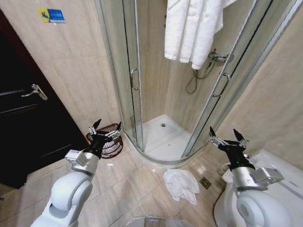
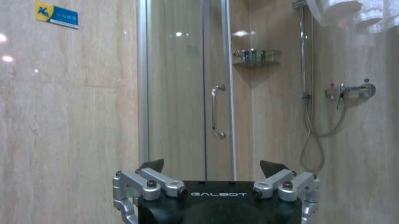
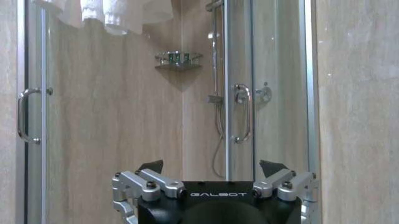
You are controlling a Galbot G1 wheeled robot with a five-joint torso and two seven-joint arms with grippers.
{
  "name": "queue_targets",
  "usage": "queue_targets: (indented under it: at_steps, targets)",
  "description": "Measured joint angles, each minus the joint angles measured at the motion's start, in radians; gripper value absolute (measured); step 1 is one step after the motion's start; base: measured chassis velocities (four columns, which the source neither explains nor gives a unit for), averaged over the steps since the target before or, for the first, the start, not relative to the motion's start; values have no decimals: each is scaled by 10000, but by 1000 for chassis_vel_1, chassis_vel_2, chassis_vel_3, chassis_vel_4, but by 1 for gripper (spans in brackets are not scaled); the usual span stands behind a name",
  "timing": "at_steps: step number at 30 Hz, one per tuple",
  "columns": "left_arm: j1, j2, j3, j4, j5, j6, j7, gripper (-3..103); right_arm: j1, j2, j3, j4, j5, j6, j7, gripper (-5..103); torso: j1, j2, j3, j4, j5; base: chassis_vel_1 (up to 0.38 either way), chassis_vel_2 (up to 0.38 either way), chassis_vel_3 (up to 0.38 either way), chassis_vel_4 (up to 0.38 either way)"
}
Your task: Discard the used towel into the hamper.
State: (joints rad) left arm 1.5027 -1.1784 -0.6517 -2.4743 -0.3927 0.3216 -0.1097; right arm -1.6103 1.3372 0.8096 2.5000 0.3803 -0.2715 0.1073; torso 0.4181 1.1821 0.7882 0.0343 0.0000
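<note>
1. Two grippers hang above the tiled floor [image 1: 123, 189], both with fingers spread wide and holding nothing.
2. The left gripper [image 1: 107, 127] hangs in front of the hamper [image 1: 110, 147], which stands upright against the wall beside the shower door [image 1: 129, 75], mouth up; its contents are hidden.
3. The towel [image 1: 182, 184] lies crumpled at the shower's curved edge, no clear long axis.
4. The right gripper [image 1: 226, 136] is raised beside the toilet [image 1: 279, 170].

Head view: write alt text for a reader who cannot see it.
A crumpled white towel lies on the tiled floor before a glass shower stall, between two raised arms. The left gripper hovers, jaws open, near the red hamper; the right gripper is open too.
</note>
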Motion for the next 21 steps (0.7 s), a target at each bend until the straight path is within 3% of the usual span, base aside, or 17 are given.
queue_targets:
  at_steps: [7, 10, 11, 13, 18, 21]
  targets:
    - [61, -9, -1, -2, -4, -28, -15, 100, 156, -60, 30, 0, 134, -58, 31, 100, 151, 344, 193, 0, 0, 0, 0, 0, 0]
    - [138, -89, -3, 186, 74, -985, 388, 100, 512, -398, 83, 0, 515, -182, 98, 100, 214, 493, 279, -2, 1, 0, 0, 0, 0]
    - [138, -89, -3, 186, 74, -985, 388, 100, 512, -398, 83, 0, 515, -182, 98, 100, 214, 493, 279, -2, 1, 0, 0, 0, 0]
    - [338, -238, -19, 285, 278, -1481, 552, 100, 1045, -976, 167, 0, 994, -360, 296, 100, 227, 519, 296, -1, 0, 0, 0, 0, 0]
    - [848, -424, -164, 282, 205, -1903, 556, 100, 2263, -1943, 193, -238, 1963, -571, 662, 100, 226, 520, 297, -2, 1, 0, 0, 0, 0]
    - [1177, -478, -352, 429, 176, -2272, 563, 100, 4300, -3029, 14, -1099, 3003, -746, 897, 100, 220, 501, 288, 2, 5, 0, 0, 0, 0]
